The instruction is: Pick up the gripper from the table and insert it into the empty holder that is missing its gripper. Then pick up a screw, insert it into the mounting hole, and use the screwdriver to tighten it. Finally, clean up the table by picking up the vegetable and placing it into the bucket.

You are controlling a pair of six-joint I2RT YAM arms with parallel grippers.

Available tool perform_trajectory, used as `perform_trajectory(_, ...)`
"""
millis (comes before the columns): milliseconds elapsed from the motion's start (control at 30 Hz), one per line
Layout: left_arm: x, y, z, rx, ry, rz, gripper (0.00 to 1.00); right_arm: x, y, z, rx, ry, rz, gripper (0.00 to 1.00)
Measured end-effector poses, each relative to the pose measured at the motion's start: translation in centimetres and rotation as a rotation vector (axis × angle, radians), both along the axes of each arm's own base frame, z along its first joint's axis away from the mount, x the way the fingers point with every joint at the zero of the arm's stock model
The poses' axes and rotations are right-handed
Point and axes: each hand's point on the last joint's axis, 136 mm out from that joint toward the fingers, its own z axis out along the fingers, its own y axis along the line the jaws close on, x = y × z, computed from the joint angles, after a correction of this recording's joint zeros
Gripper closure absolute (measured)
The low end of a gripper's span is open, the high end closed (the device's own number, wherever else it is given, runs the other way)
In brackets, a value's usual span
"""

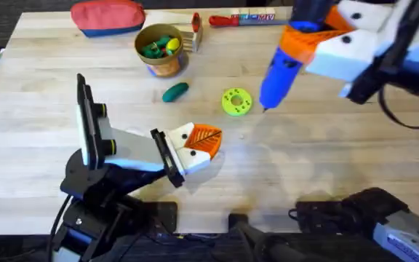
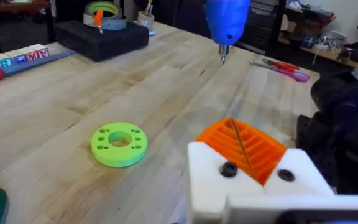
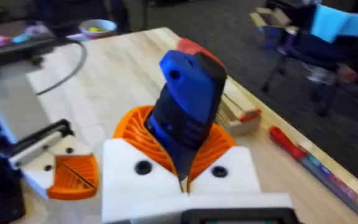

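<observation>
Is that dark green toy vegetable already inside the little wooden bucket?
No, the vegetable lies on the bare table just in front of the bucket, outside its rim.

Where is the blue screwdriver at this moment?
In the overhead view the screwdriver is right of centre, held by the right claw with its bit pointing down at the table, just right of the green ring.

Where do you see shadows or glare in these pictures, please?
Overhead: the right arm and blue screwdriver cast soft, faint shadows on the table; no hard glare. Left wrist: the green ring has a thin soft shadow at its base. Right wrist: the room behind is dim.
</observation>
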Motion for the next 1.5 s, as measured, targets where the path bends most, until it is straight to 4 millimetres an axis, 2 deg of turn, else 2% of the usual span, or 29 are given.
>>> perform_trajectory(133, 0.0, 0.0, 0.0, 0.0, 0.0, 0.0, 0.983, -1.1, 3.4, 0.6, 0.016, -0.034, 0.124, 0.994)
perform_trajectory(333, 0.0, 0.0, 0.0, 0.0, 0.0, 0.0, 0.983, -2.9, 7.7, 2.4, 0.073, -0.115, 0.269, 0.994)
perform_trajectory(567, 0.0, 0.0, 0.0, 0.0, 0.0, 0.0, 0.983, -3.4, 11.1, 4.4, 0.182, -0.158, 0.355, 0.994)
perform_trajectory(733, 0.0, 0.0, 0.0, 0.0, 0.0, 0.0, 0.983, -3.7, 13.2, 3.7, 0.208, -0.104, 0.401, 0.994)
perform_trajectory(900, 0.0, 0.0, 0.0, 0.0, 0.0, 0.0, 0.983, -4.0, 14.4, 2.7, 0.204, -0.063, 0.43, 0.994)
perform_trajectory(1300, 0.0, 0.0, 0.0, 0.0, 0.0, 0.0, 0.983, -3.9, 14.6, 2.3, 0.205, -0.034, 0.431, 0.994)
perform_trajectory(1500, 0.0, 0.0, 0.0, 0.0, 0.0, 0.0, 0.983, -3.3, 15.2, 1.1, 0.191, 0.0, 0.428, 0.994)
